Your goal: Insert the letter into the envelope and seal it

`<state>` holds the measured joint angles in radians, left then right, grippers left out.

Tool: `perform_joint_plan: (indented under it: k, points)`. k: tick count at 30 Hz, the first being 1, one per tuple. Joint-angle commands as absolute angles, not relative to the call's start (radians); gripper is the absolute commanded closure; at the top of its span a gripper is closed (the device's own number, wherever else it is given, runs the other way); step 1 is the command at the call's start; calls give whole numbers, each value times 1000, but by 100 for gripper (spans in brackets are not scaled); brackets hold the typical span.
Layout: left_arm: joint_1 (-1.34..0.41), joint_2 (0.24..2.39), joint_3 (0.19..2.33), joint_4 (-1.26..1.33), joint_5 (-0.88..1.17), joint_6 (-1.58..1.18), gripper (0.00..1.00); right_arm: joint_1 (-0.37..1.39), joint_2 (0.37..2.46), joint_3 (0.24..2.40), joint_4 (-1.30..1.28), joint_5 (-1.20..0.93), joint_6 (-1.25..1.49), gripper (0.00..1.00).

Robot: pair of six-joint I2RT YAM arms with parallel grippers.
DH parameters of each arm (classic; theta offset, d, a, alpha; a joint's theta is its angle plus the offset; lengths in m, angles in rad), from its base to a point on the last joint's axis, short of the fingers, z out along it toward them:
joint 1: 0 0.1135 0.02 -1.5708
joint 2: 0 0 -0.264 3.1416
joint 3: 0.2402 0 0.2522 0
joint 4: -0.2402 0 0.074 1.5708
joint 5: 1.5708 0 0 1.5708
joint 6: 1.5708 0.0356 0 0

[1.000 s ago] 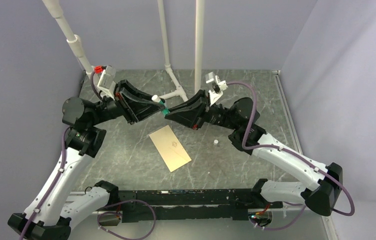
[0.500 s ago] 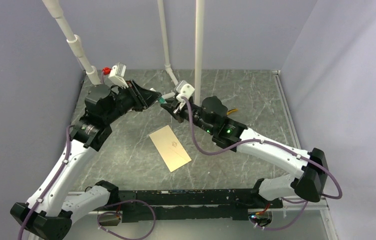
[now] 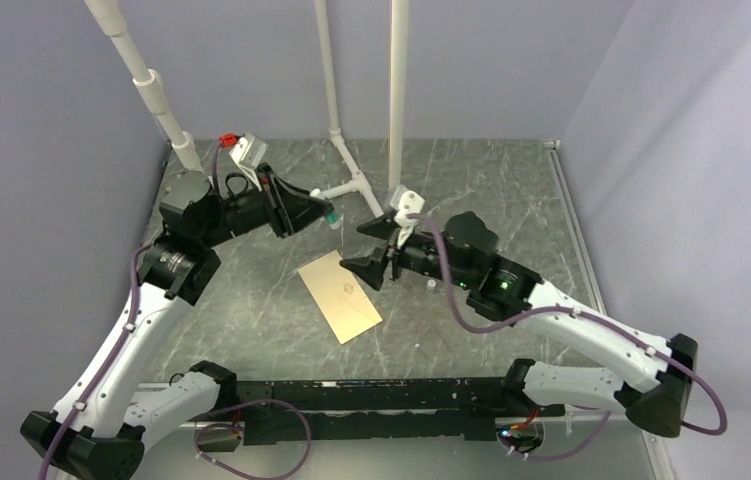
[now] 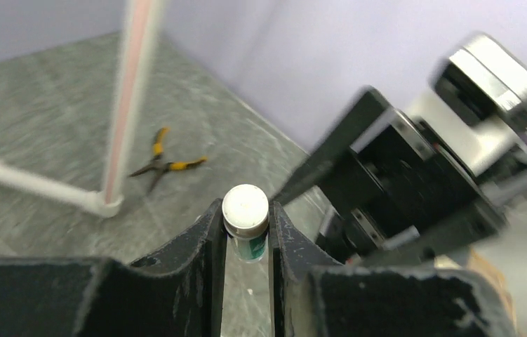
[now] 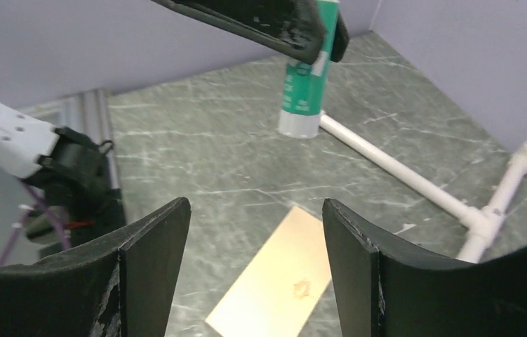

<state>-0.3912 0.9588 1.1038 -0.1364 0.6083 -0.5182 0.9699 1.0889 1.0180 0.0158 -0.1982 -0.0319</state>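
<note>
Top external: left gripper [image 3: 324, 211] pinches a glue stick [image 5: 304, 84] beyond the envelope [image 3: 340, 296], right gripper [image 3: 363, 247] spread beside it; floppy paper, likely best edge-pinched.

Left gripper [image 3: 324, 212] clasps glue stick [image 3: 332, 215]; right gripper [image 3: 353, 246] gapes

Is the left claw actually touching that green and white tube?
Touching. In the left wrist view, both fingers of the left gripper press against the sides of the tube, with no gap showing.
</note>
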Motion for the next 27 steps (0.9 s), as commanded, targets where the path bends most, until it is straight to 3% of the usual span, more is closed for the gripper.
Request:
perform_joint_plan:
  k: [1, 10, 16, 19, 23, 27]
  points:
    - [-393, 942, 1096, 83, 1011, -489, 97, 964, 1011, 968, 148, -264, 143, 27]
    - [-393, 983, 1076, 264, 1158, -608, 98, 963, 1020, 940, 330, -331, 251, 35]
    - [-394, 990, 1056, 349, 1183, -669, 97, 964, 1077, 954, 435, -359, 305, 46]
    - [-394, 987, 1054, 354, 1181, -675, 98, 964, 1102, 971, 441, -363, 314, 60]
    - [-394, 978, 1059, 336, 1170, -666, 98, 964, 1112, 982, 442, -357, 318, 86]
    - [-394, 973, 1057, 332, 1166, -664, 97, 965, 1100, 960, 496, -353, 344, 95]
